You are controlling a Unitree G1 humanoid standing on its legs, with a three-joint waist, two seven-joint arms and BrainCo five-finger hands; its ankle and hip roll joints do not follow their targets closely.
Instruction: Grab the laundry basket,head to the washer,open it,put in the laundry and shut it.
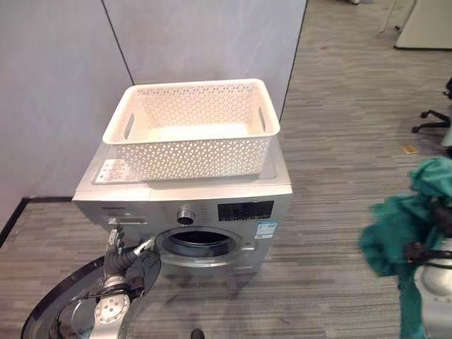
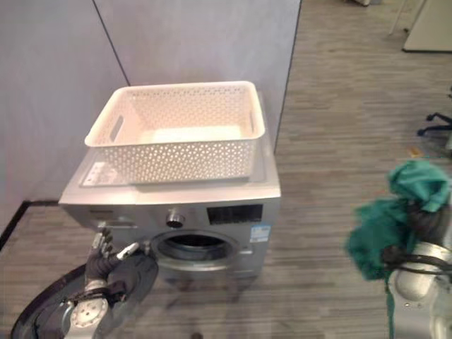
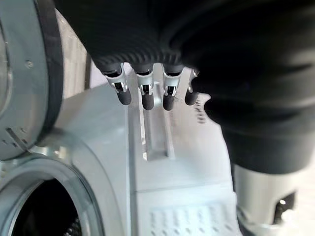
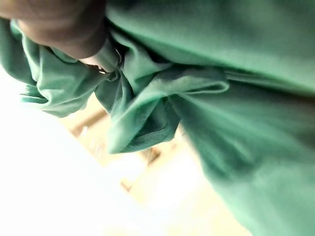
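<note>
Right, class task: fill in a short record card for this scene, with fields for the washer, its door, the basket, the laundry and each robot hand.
washer: silver front-loader against a grey partition, drum opening exposed
door: round door swung open to the robot's left
basket: white perforated laundry basket on top of the washer, looks empty
laundry: green cloth held up to the right of the washer
left robot hand: by the open door, fingers straight
right robot hand: gripping the green cloth

Right hand (image 2: 424, 224) fingers buried in green laundry (image 2: 374, 240); grip unreadable. Open washer door (image 1: 67, 304) cut by the bottom edge.
</note>
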